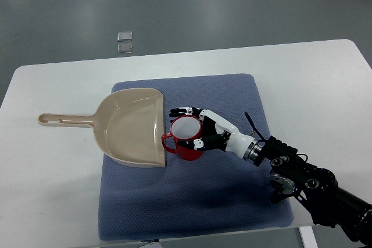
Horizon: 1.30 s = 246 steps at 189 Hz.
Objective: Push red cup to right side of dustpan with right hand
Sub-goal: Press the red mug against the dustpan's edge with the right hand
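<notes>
A red cup [185,137] with a white inside stands upright on the blue mat [192,201], just right of the beige dustpan [131,126]; its handle points toward the dustpan's open edge. My right hand [200,126] reaches in from the lower right. Its fingers [186,111] curve around the cup's far rim and its thumb lies against the near side, so the hand is touching the cup. The dustpan's handle [64,121] points left over the white table.
The white table [314,79] carries the mat in its middle. Two small grey squares [125,41] lie on the floor beyond the table's far edge. My right arm [308,184] crosses the mat's lower right corner.
</notes>
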Each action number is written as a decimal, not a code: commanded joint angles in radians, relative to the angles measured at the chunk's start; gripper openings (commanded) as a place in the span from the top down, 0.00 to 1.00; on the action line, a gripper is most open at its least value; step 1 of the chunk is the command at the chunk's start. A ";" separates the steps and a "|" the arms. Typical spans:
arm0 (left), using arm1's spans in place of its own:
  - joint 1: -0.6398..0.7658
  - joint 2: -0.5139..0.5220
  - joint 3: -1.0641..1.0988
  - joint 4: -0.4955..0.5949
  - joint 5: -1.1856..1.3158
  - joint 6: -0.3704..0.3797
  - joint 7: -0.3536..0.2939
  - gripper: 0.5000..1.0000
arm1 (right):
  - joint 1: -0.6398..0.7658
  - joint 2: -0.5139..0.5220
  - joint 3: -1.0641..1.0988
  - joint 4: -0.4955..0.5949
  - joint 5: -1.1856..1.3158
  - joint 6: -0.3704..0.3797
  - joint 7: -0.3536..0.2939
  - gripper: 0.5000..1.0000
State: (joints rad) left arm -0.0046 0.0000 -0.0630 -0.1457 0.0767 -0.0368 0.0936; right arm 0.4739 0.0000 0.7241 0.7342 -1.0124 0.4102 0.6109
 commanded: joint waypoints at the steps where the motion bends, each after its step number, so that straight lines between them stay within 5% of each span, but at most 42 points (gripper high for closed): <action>1: 0.000 0.000 0.000 0.000 0.000 0.000 0.000 0.00 | 0.000 0.000 -0.002 -0.001 0.000 -0.001 0.000 0.32; 246: 0.000 0.000 -0.001 0.000 0.000 0.000 0.000 0.00 | 0.002 0.000 -0.048 0.019 0.000 -0.024 0.000 0.30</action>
State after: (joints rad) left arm -0.0046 0.0000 -0.0629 -0.1457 0.0767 -0.0368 0.0936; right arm 0.4754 0.0000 0.6765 0.7533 -1.0124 0.3915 0.6109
